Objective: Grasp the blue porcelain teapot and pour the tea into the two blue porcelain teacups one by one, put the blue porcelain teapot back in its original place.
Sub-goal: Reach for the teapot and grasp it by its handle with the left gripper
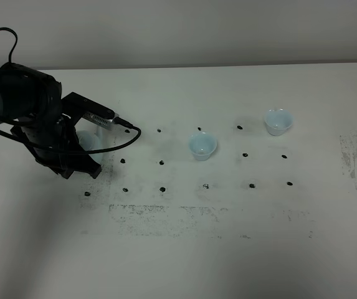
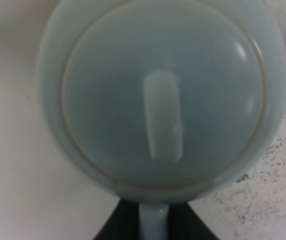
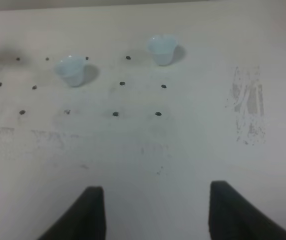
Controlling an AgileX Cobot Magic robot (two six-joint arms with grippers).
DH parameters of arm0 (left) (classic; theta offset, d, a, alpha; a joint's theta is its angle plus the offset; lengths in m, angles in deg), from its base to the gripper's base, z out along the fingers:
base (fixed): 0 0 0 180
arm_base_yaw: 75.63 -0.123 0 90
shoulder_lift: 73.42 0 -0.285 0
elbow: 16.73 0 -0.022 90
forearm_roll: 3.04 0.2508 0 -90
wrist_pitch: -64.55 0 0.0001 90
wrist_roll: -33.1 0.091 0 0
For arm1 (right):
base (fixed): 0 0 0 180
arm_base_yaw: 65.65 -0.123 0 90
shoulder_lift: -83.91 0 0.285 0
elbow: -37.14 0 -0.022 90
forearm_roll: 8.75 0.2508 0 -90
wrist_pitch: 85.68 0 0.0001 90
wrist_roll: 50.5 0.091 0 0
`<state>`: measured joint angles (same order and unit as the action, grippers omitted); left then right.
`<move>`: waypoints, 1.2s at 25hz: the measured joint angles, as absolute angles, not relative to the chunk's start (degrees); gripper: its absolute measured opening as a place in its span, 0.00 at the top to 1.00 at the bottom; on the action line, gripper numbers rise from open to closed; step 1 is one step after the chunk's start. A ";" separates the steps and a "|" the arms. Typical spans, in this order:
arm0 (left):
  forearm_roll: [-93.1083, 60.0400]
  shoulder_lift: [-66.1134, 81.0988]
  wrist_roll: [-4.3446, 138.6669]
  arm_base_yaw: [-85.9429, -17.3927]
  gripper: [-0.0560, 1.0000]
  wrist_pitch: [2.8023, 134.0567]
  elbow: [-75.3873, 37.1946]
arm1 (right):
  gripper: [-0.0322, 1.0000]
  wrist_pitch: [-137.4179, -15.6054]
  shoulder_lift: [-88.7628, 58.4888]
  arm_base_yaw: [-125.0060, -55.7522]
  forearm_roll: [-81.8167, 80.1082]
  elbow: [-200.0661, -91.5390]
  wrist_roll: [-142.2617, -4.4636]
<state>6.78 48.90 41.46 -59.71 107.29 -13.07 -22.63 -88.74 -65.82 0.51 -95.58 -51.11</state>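
White table (image 1: 184, 268), dotted black, carries the teapot (image 2: 162, 95); two small teacups (image 1: 202, 146) (image 1: 278, 121) apart.

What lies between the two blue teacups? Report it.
Only white table with one small black dot, between nearer teacup and farther teacup, in the exterior high view.

high overview — wrist cameras nearer, downward

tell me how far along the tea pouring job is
Done: the left gripper is shut on the handle of the blue porcelain teapot. In hand: only that grasp; the pot is at the left end of the table, well away from the nearer teacup and the farther teacup. Left: lifting, pouring into each cup, then returning the pot. The right gripper is open over bare table.
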 joint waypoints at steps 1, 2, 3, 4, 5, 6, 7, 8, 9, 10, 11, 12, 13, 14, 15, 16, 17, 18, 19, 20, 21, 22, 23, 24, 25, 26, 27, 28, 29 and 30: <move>6.78 48.90 41.46 -59.71 0.87 107.29 -13.07 | 0.50 -22.63 -88.74 -65.82 0.51 -95.58 -51.11; 6.78 48.90 41.53 -59.71 0.87 107.29 -13.07 | 0.50 -22.63 -88.74 -65.82 0.51 -95.58 -51.11; 6.78 48.90 41.58 -59.71 0.87 107.29 -13.07 | 0.50 -22.63 -88.74 -65.82 0.51 -95.58 -51.11; 6.78 48.90 41.63 -59.71 0.87 107.29 -13.07 | 0.50 -22.63 -88.74 -65.82 0.51 -95.58 -51.11; 6.78 48.76 41.65 -59.71 0.87 107.29 -13.07 | 0.50 -22.63 -88.74 -65.82 0.51 -95.58 -51.11; 6.78 48.56 41.70 -59.71 0.87 107.35 -13.07 | 0.50 -22.63 -88.74 -65.82 0.51 -95.58 -51.11; 6.78 48.30 41.70 -59.71 0.87 107.34 -13.07 | 0.50 -22.63 -88.74 -65.82 0.51 -95.58 -51.11; 6.78 47.91 41.70 -59.71 0.87 107.47 -13.07 | 0.50 -22.63 -88.74 -65.82 0.51 -95.58 -51.11; 6.78 47.43 41.70 -59.71 0.87 107.69 -13.07 | 0.50 -22.63 -88.74 -65.82 0.51 -95.58 -51.11; 6.78 46.97 41.70 -59.71 0.87 108.07 -13.07 | 0.50 -22.63 -88.74 -65.82 0.51 -95.58 -51.11; 6.83 46.57 41.70 -59.71 0.87 108.44 -13.07 | 0.50 -22.63 -88.74 -65.82 0.51 -95.58 -51.11; 6.83 46.38 41.70 -59.71 0.87 108.82 -13.07 | 0.50 -22.63 -88.74 -65.82 0.51 -95.58 -51.11; 6.90 46.24 41.70 -59.71 0.87 109.04 -13.07 | 0.50 -22.63 -88.74 -65.82 0.51 -95.58 -51.11; 6.90 46.18 41.70 -59.71 0.87 109.06 -13.07 | 0.50 -22.63 -88.74 -65.82 0.51 -95.58 -51.11; 6.90 46.18 41.70 -59.71 0.87 109.06 -13.07 | 0.50 -22.63 -88.74 -65.82 0.51 -95.58 -51.11; 6.90 46.18 41.70 -59.71 0.87 109.22 -13.07 | 0.50 -22.63 -88.74 -65.82 0.51 -95.58 -51.11; 6.90 46.18 41.70 -59.71 0.87 109.21 -13.07 | 0.50 -22.63 -88.74 -65.82 0.51 -95.58 -51.11; 6.90 46.18 41.70 -59.71 0.87 109.21 -13.07 | 0.50 -22.63 -88.74 -65.82 0.51 -95.58 -51.11; 6.90 46.18 41.70 -59.71 0.87 109.21 -13.07 | 0.50 -22.63 -88.74 -65.82 0.51 -95.58 -51.11; 6.90 46.18 41.70 -59.71 0.87 109.23 -13.07 | 0.50 -22.63 -88.74 -65.82 0.51 -95.58 -51.11; 6.90 46.18 41.70 -59.71 0.87 109.36 -13.07 | 0.50 -22.63 -88.74 -65.82 0.51 -95.58 -51.11; 6.90 46.18 41.70 -59.71 0.87 109.44 -13.07 | 0.50 -22.63 -88.74 -65.82 0.51 -95.58 -51.11; 6.94 46.18 41.70 -59.71 0.87 109.49 -13.07 | 0.50 -22.63 -88.74 -65.82 0.51 -95.58 -51.11; 6.96 46.18 41.85 -59.71 0.87 109.49 -13.07 | 0.50 -22.63 -88.74 -65.82 0.51 -95.58 -51.06; 7.03 46.18 42.16 -59.71 0.87 109.49 -13.07 | 0.50 -22.63 -88.74 -65.82 0.51 -95.58 -51.06; 7.08 46.18 42.45 -59.71 0.87 109.49 -13.07 | 0.50 -22.63 -88.74 -65.82 0.51 -95.58 -51.06; 7.11 46.18 42.59 -59.71 0.87 109.44 -13.07 | 0.50 -22.63 -88.74 -65.82 0.51 -95.58 -51.06; 7.11 46.18 42.73 -59.71 0.87 109.44 -13.07 | 0.50 -22.63 -88.74 -65.82 0.51 -95.58 -51.06; 7.11 46.18 42.78 -59.71 0.87 109.38 -13.07 | 0.50 -22.63 -88.74 -65.82 0.51 -95.58 -51.06; 7.15 46.18 42.78 -59.71 0.87 109.38 -13.07 | 0.50 -22.63 -88.74 -65.82 0.51 -95.58 -51.06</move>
<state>7.15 46.18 42.78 -59.71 109.38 -13.07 -22.63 -88.74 -65.82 0.51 -95.58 -51.06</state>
